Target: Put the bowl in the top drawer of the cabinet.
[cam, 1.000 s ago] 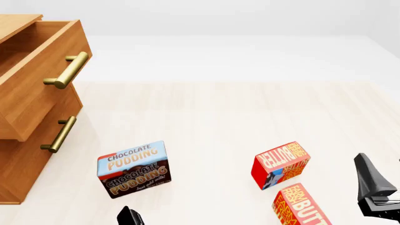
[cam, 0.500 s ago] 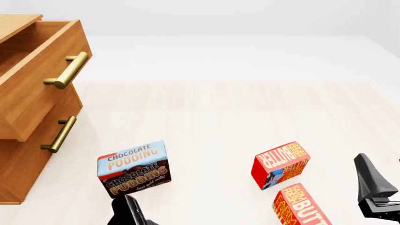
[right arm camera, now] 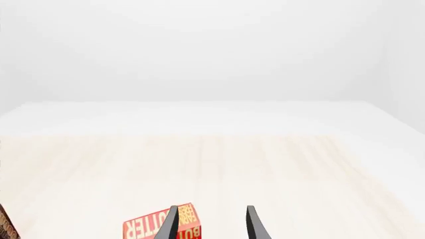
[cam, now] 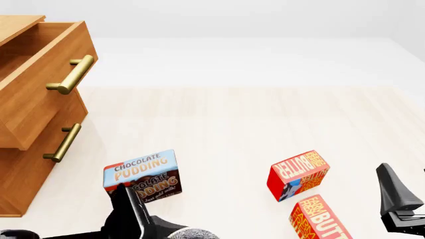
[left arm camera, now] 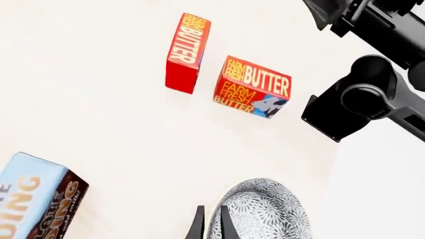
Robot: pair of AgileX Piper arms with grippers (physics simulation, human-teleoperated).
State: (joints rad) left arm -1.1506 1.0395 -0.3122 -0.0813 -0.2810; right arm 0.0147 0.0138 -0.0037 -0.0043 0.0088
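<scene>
The top drawer stands open, the left gripper is clamped on the bowl's rim near the table's front edge, the right gripper waits parted; carrying remains.

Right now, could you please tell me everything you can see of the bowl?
The bowl is round and shallow, covered in a dense black-and-white floral pattern. In the left wrist view its lower part is cut off by the frame, and the left gripper has its two dark fingers closed on the rim. In the front view only a sliver shows at the bottom edge, below the chocolate pudding box. Whether it rests on the table cannot be told.
</scene>
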